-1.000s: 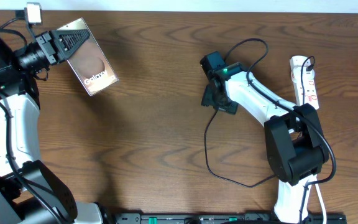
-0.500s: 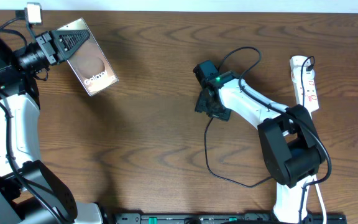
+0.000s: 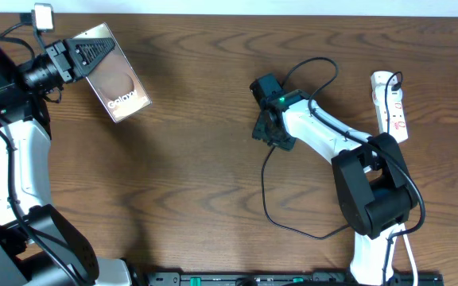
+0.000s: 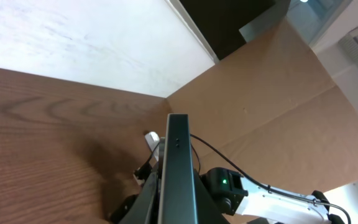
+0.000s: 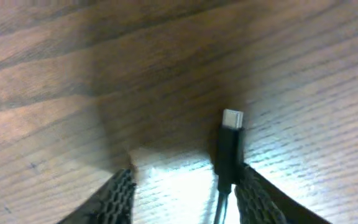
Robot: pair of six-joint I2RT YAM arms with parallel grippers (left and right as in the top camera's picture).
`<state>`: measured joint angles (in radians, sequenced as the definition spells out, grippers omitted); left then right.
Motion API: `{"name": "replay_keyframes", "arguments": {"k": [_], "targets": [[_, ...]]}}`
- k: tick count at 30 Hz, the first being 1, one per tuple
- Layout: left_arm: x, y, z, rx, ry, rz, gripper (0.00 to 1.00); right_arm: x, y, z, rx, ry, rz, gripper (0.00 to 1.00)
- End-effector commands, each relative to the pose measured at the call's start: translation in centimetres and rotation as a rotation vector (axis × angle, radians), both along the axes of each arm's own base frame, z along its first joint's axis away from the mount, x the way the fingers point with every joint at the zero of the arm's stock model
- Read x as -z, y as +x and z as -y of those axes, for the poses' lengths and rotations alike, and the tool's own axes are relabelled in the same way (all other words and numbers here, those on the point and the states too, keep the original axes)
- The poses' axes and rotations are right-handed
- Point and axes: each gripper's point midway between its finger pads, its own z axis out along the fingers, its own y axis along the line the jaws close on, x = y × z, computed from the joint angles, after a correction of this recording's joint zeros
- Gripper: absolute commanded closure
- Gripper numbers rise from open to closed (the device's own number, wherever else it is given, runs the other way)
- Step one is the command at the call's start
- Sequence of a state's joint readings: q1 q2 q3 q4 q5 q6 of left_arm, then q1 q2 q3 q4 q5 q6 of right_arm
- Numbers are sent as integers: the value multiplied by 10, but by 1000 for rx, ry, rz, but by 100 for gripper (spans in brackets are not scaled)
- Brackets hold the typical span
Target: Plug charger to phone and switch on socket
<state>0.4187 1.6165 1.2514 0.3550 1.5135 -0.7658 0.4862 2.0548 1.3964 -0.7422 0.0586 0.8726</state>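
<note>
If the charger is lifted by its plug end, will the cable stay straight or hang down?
Probably it hangs: the charger lies in loose curves, so it looks floppy and light. Its plug tip looks short and stiff, likely the steadier place to grip.

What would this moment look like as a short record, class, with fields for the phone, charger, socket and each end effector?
phone: gripped at one end, upper left in the overhead view
charger: plug tip on the table, not in the phone
socket: lying at the table's right side, far from the phone
left end effector: shut on the phone
right end effector: open, fingers either side of the plug
</note>
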Motion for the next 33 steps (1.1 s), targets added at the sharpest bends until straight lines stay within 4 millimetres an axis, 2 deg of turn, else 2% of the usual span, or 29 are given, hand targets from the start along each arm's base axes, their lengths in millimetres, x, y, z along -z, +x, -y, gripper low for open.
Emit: {"name": "replay_keyframes", "arguments": {"k": [1,5,16,20,33], "targets": [[-2,-3,1,18,-6,-5,93,-1,1,7,23,-10,6,63],[-2,-3,1,18,-6,-5,93,-1,1,7,23,-10,6,76],[-2,-4,1,21,-7,-6,93,0,1,6,22,-3,2,96],[-2,-4,1,21,-7,-6,92,0,-1,3,19,14,-7,99],[-2,-4,1,22,-7,-6,93,-2,5,-7,-24,59,11,99]]}}
